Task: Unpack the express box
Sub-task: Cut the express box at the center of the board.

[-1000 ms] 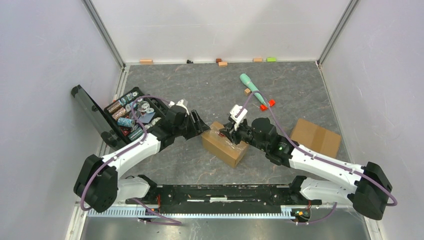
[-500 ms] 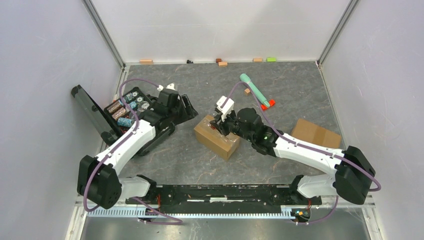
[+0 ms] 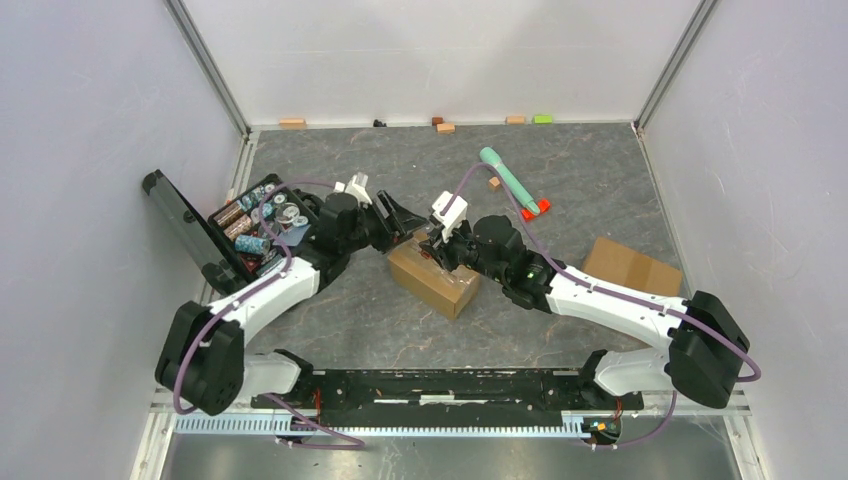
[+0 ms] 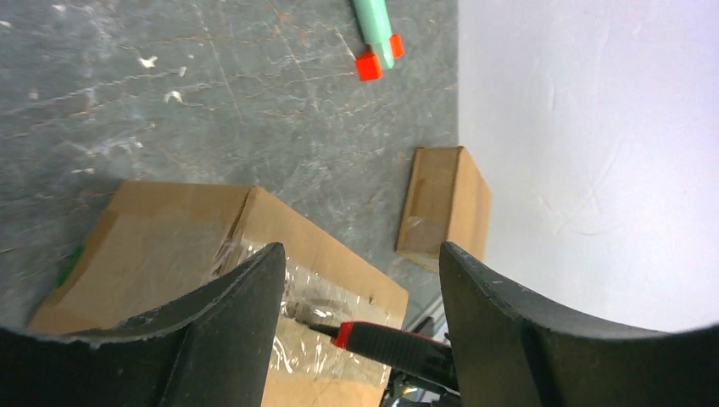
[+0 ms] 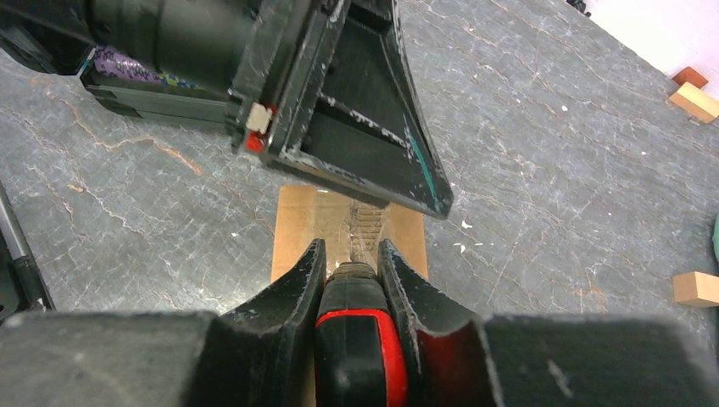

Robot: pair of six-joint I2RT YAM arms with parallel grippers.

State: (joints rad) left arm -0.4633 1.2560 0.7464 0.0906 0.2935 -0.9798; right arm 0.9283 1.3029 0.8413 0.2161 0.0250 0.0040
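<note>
The express box (image 3: 437, 283) lies in the middle of the desk (image 3: 560, 180) between both arms. Its long axis runs far-left to near-right, with the taped seam (image 5: 365, 222) along it. The right tool (image 5: 352, 254) is clamped on a black-handled cutter (image 5: 356, 348), tip at that seam, box directly ahead. The left tool (image 4: 360, 250), fingers apart and holding nothing, hovers over the box's far-left end, likely to brace it.

Top cam: high, behind arm bases (image 3: 195, 365), looks down on whole table (image 3: 400, 170). L wrist cam: close, low, looks across box (image 4: 169, 229) twd right wall (image 4: 593, 127). R wrist cam: v. close, faces left. Both wrist views share box & cutter (image 4: 381, 339).
</note>
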